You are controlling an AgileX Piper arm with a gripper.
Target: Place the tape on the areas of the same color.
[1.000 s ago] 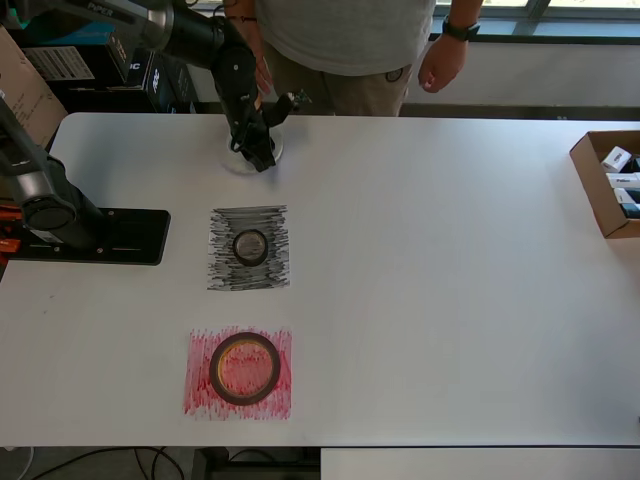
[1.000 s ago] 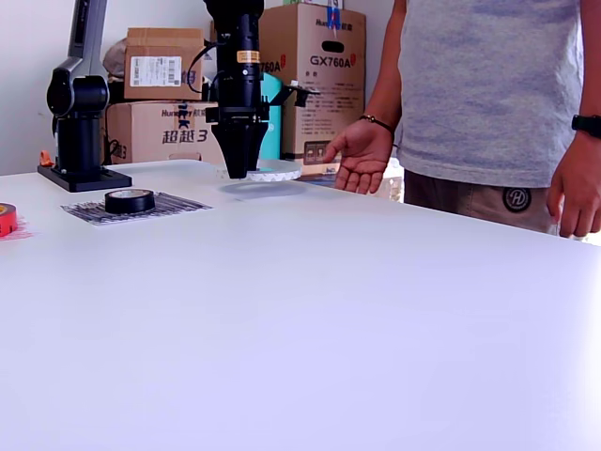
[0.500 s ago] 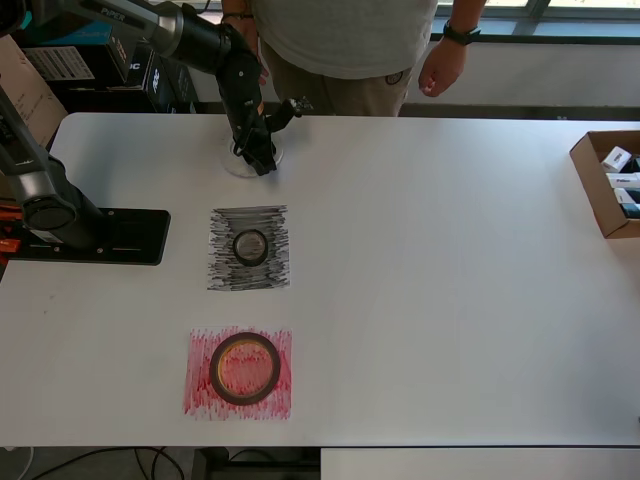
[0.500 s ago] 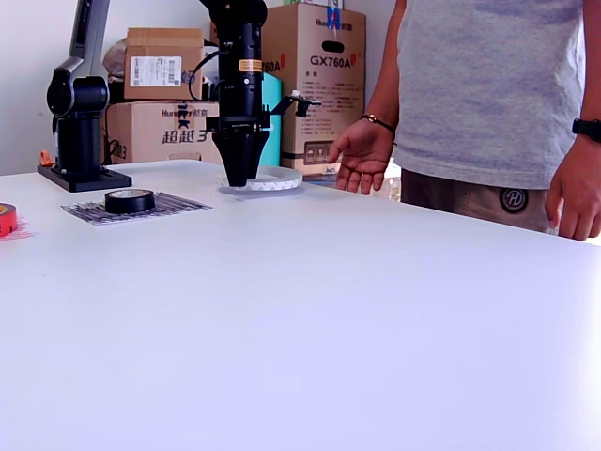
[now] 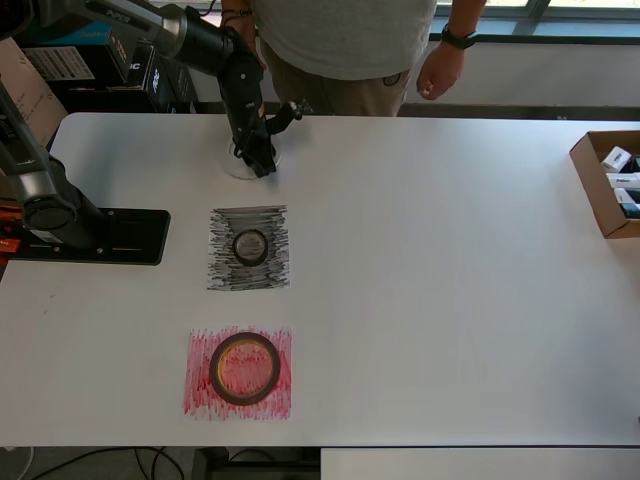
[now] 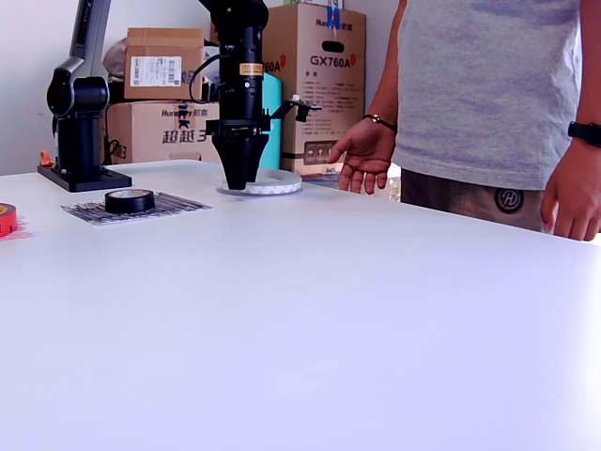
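Observation:
My gripper (image 5: pixel 262 163) (image 6: pixel 238 183) points straight down at the far side of the table. Its fingers are closed on the near rim of the translucent whitish tape roll (image 5: pixel 236 165) (image 6: pixel 274 181), which lies flat on the table, outside both patches. The small black roll (image 5: pixel 250 245) (image 6: pixel 130 199) lies in the middle of the black-grey scribbled patch (image 5: pixel 225 272) (image 6: pixel 171 205). The dark-red roll (image 5: pixel 214 370) (image 6: pixel 6 218) lies on the red scribbled patch (image 5: pixel 200 402).
A person (image 5: pixel 350 40) stands at the far table edge, one open hand (image 6: pixel 362 155) close to the whitish roll. The arm's black base (image 5: pixel 90 235) sits at the overhead view's left. A cardboard box (image 5: pixel 605 185) sits at the right edge. Cartons (image 6: pixel 315 66) stand behind.
The gripper has moved slightly lower. The whitish roll, held just above the table a second ago, now rests on it.

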